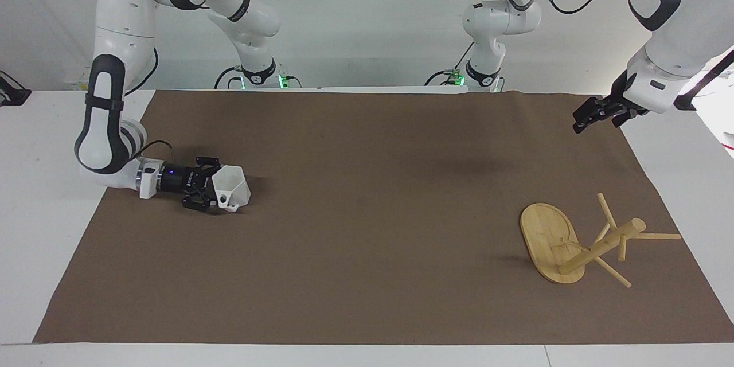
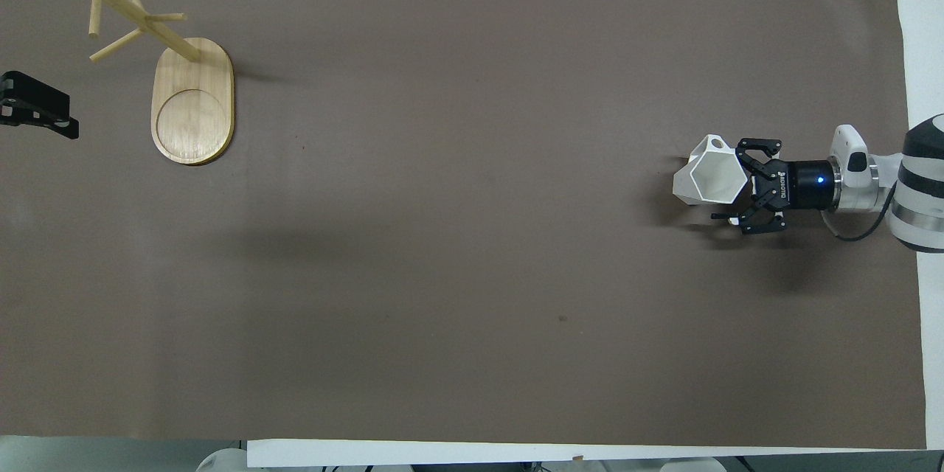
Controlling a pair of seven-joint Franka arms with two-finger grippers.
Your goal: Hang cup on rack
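Observation:
The white faceted cup (image 1: 231, 185) lies tilted on the brown mat toward the right arm's end of the table, its mouth toward my right gripper and its handle (image 2: 715, 142) on the side farther from the robots. It also shows in the overhead view (image 2: 709, 178). My right gripper (image 1: 213, 188) is low at the cup's rim, fingers open at either side; one fingertip (image 2: 723, 218) shows just outside the cup's wall. The bamboo rack (image 1: 579, 243) is at the left arm's end, farther from the robots, post slanting outward. My left gripper (image 1: 593, 114) waits in the air.
The brown mat (image 1: 367, 229) covers most of the white table. The rack's oval base (image 2: 193, 103) and thin pegs (image 2: 110, 11) sit near the mat's corner. The left gripper (image 2: 35, 112) hangs over the mat's edge beside the rack.

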